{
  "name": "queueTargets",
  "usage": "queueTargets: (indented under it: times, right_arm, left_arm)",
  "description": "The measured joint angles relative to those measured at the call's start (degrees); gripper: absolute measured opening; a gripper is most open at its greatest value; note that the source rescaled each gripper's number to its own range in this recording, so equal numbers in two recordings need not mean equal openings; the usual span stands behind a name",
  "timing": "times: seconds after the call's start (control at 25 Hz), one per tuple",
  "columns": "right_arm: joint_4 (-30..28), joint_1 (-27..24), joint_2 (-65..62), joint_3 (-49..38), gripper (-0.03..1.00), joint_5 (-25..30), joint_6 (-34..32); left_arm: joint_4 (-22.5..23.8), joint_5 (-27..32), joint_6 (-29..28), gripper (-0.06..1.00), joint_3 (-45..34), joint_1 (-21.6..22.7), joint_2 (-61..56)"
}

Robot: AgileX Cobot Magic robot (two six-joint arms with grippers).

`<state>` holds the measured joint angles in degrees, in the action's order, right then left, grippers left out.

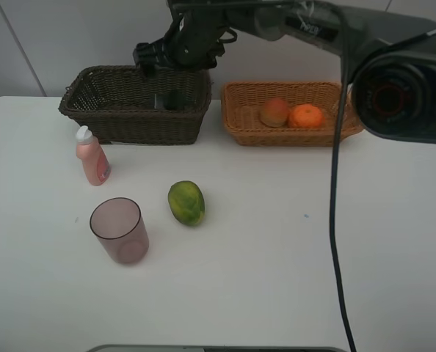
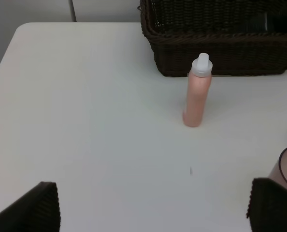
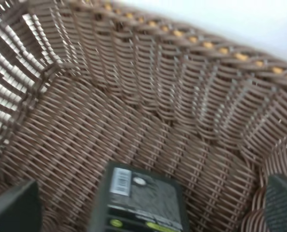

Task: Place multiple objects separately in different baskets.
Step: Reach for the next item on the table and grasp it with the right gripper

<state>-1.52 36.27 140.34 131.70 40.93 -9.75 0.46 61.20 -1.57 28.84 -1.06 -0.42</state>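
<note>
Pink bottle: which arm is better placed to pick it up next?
Left, probably. The left gripper is open and faces the pink bottle, standing nearby on the table. The right gripper is open over the dark brown basket, above the dark bottle inside it.

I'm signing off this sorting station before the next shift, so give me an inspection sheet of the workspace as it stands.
Surface: white table, a couple of tiny dark specks.
Job's things: orange and red-orange fruit in the tan basket; dark green bottle in the brown basket; pink bottle and cup upright on the table, green fruit lying beside them.
Clutter: nothing seen.
Grippers: left gripper open above the table; right gripper open over the bottle inside the brown basket.
Cables: black cable hangs across the table's right half in the high view.
Surroundings: pale wall behind.
</note>
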Motion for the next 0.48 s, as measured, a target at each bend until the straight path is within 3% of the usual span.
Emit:
queueTargets:
  times: [0.2, 0.48]
  right_arm:
    - [-0.5, 0.0, -3.9, 0.0, 0.95, 3.7, 0.0]
    - [-4.9, 0.4, -8.3, 0.2, 0.95, 19.4, 0.1]
  left_arm:
    - [0.0, 0.0, 0.0, 1.0, 0.0, 0.0, 0.0]
    - [0.0, 0.0, 0.0, 1.0, 0.0, 0.0, 0.0]
